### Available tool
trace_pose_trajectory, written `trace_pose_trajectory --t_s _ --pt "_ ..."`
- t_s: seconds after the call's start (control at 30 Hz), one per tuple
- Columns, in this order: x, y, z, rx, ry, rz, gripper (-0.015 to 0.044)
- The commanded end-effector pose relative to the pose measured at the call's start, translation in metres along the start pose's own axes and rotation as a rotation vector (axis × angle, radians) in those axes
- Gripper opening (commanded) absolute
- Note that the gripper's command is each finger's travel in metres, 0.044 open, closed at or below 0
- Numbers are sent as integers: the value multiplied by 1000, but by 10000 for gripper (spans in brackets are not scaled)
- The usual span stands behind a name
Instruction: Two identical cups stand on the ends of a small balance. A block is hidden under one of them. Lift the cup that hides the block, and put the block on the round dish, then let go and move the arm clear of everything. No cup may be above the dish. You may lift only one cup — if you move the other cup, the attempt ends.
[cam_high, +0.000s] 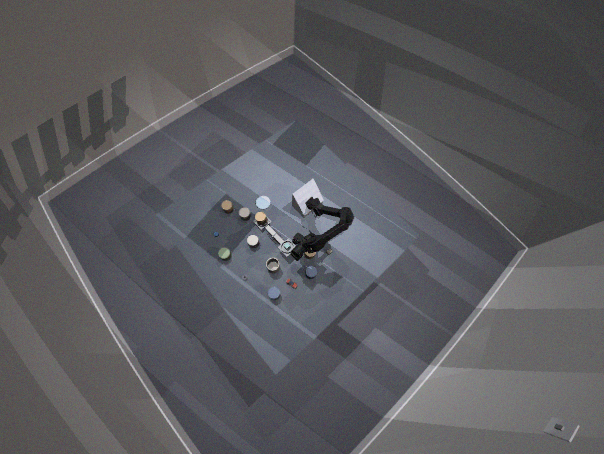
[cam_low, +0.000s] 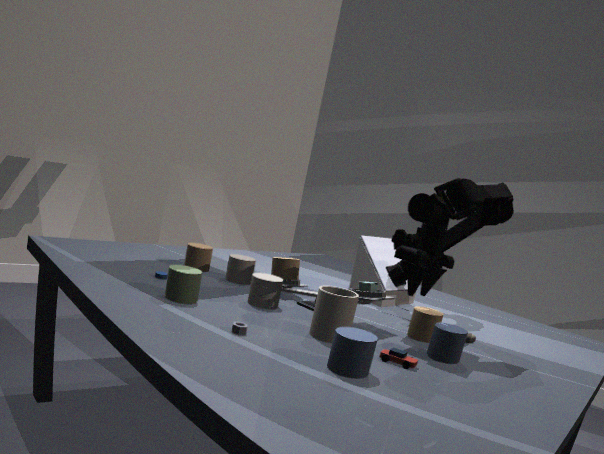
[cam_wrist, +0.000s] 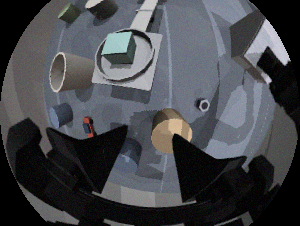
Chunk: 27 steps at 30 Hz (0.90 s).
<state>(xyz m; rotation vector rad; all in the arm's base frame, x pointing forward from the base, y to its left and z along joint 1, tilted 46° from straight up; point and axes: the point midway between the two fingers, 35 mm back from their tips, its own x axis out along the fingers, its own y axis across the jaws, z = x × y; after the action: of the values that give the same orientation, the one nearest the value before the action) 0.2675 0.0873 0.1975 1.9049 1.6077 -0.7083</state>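
An orange-tan cup (cam_high: 310, 254) (cam_low: 425, 325) (cam_wrist: 171, 134) stands on the table beside the balance. My gripper (cam_low: 418, 293) (cam_wrist: 150, 133) is open and empty above it; in the wrist view one fingertip overlaps the cup. The teal block (cam_high: 287, 245) (cam_low: 369, 286) (cam_wrist: 119, 46) sits uncovered in the near pan of the balance (cam_high: 272, 233) (cam_low: 305, 292) (cam_wrist: 142, 81). The other orange-tan cup (cam_high: 260, 217) (cam_low: 285, 269) stands on the balance's far end. The round, pale blue dish (cam_high: 263, 202) lies beyond that cup and holds nothing that I can see.
A tall hollow cup (cam_high: 272, 265) (cam_low: 334, 312) (cam_wrist: 77, 72) stands near the block's pan. Blue cylinders (cam_low: 352, 352) (cam_low: 447, 343) and a red toy car (cam_low: 398, 358) (cam_wrist: 88, 127) are nearby. A white wedge (cam_high: 307, 196) (cam_low: 380, 265) stands by the arm's base. Several other cylinders are farther off.
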Motion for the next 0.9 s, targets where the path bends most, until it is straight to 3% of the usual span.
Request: trace_pose_trajectory --t_s 0.0,0.3,0.87 --pt "-8 21 23 -12 -11 -11 260" --pt "-31 58 93 -61 2 -54 260" --pt "-11 58 94 -62 3 -54 260"
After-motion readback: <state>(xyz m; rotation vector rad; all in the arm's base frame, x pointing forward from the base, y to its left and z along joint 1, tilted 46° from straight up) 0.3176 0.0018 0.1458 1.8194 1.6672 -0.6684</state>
